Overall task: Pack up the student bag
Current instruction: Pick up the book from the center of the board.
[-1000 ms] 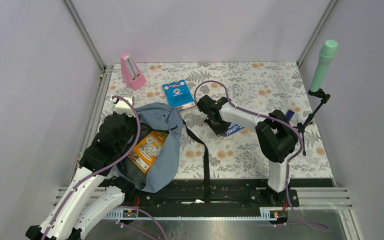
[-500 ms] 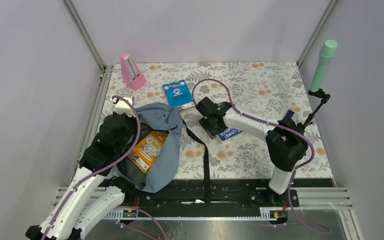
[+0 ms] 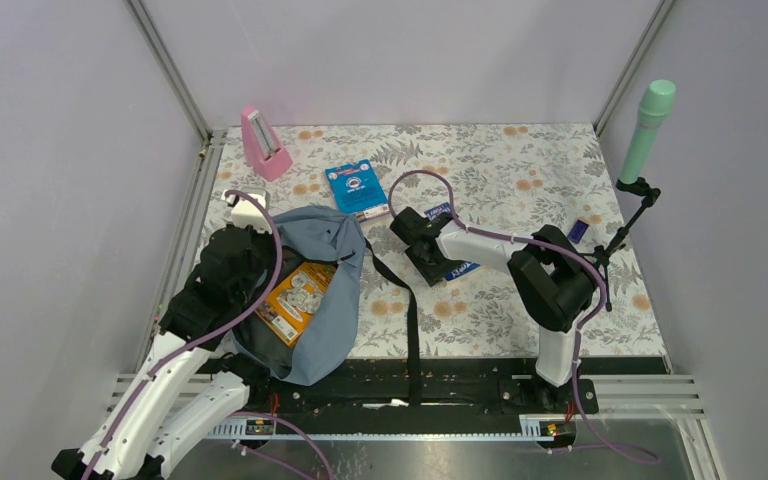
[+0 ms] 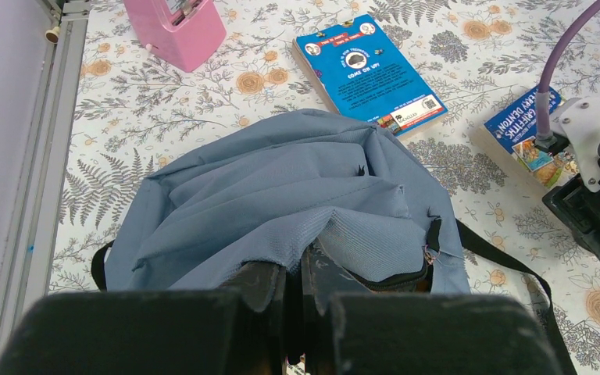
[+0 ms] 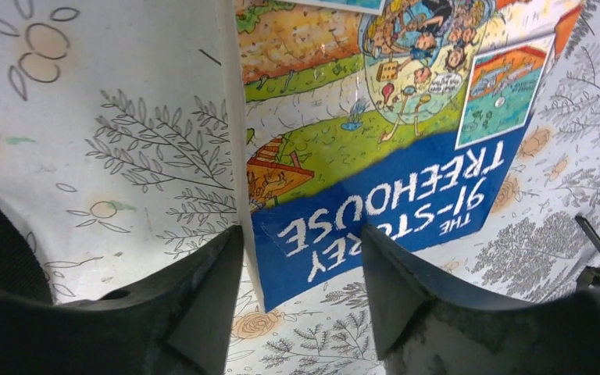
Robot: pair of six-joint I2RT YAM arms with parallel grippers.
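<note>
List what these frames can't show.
- Top view: inside of the grey-blue fabric backpack beyond the orange packet, hidden by the left arm.
- Top view: blue picture book, mostly under the right gripper.
- Top view: small dark-blue object, too small to identify.
- Right wrist view: book's upper cover, cut by the frame edge.

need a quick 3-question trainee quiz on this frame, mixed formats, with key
1. True or false: the left gripper is shut on fabric of the student bag.
2. The right gripper is: A) shut on the bag; B) open, astride a corner of the Treehouse book; C) shut on nothing.
3. What colour is the flat item showing in the bag's opening?
Key: 1 true; 2 B; 3 orange.
</note>
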